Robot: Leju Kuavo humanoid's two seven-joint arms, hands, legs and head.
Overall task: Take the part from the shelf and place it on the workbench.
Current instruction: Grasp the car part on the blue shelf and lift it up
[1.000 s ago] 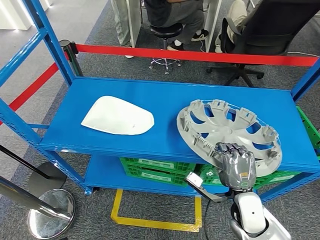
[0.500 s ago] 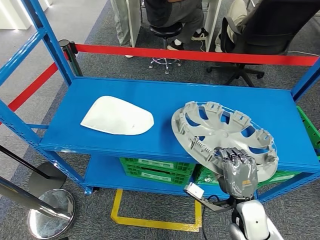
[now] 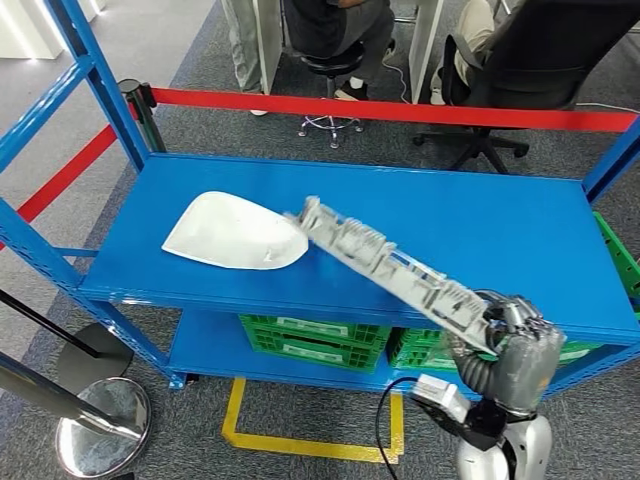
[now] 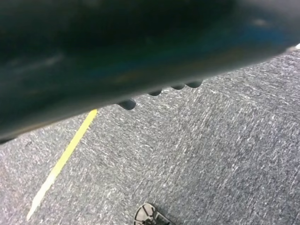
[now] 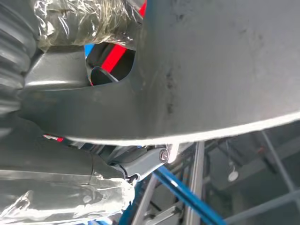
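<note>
At the shelf's (image 3: 226, 285) front edge my right hand (image 3: 517, 365) clamps the hubcap's (image 3: 392, 268) near rim. It lay flat a second ago; now it's tipped up edge-on, lifted clear of the blue deck, its far end over the white part (image 3: 230, 233). Pick made, I'd say; carrying to the workbench comes next. My left hand, I can't tell.

Blue shelf (image 3: 453, 215): white cover (image 3: 234, 232) flat on top, left side.
</note>
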